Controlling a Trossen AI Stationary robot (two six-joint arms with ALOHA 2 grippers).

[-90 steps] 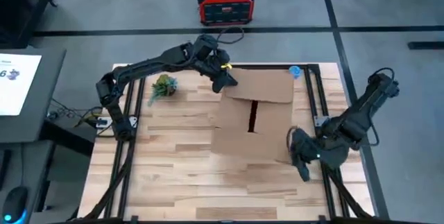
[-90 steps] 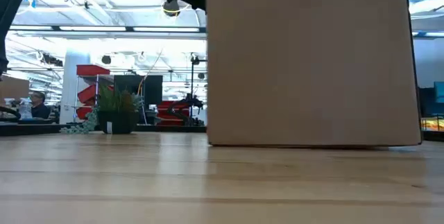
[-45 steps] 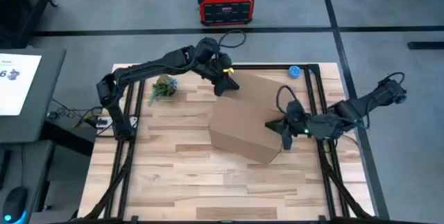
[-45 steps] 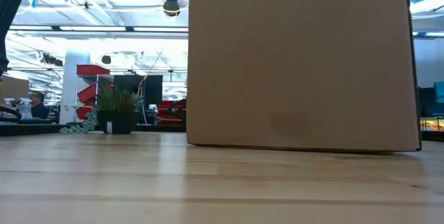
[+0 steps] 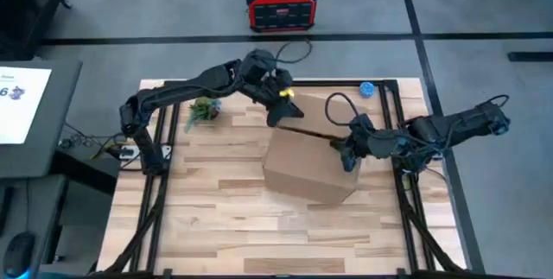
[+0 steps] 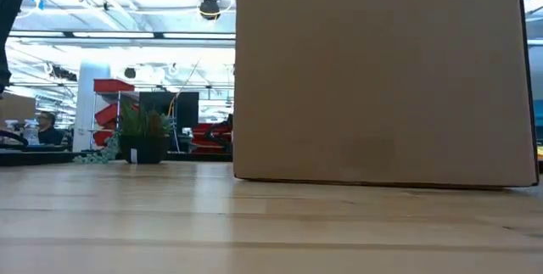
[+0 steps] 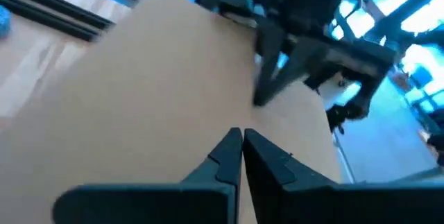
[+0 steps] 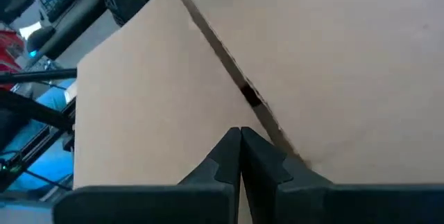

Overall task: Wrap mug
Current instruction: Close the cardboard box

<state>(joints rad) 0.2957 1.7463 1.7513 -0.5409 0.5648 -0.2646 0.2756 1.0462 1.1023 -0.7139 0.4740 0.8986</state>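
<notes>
Since the earlier frame, the right gripper [image 5: 347, 151] has been brought in over the cardboard box [image 5: 311, 162], whose top flaps, open a second ago, are now folded nearly flat. Both pairs of fingers are seen pressed together, clenched with nothing between them: the left gripper [image 5: 278, 115] rests at the box's far left corner, the right one on the top near its right edge. A narrow dark seam [image 8: 236, 85] is left between the two flaps in the right wrist view. No mug can be seen; whether it sits inside the box cannot be told.

The box stands right of centre on a pale wooden tabletop [image 5: 216, 201] of jointed planks, framed by black rails [image 5: 155, 193]. A small potted plant [image 5: 201, 109] is placed near the far left corner, and a small blue object [image 5: 367, 90] lies at the far right edge. Beyond the table, a red and black power unit [image 5: 280, 4] sits on the grey floor. From table height, the box [image 6: 382, 75] fills most of the view, with a bright hall of ceiling lights and red machinery [image 6: 114, 109] behind the plant [image 6: 142, 137], and a person [image 6: 44, 130] at the far left.
</notes>
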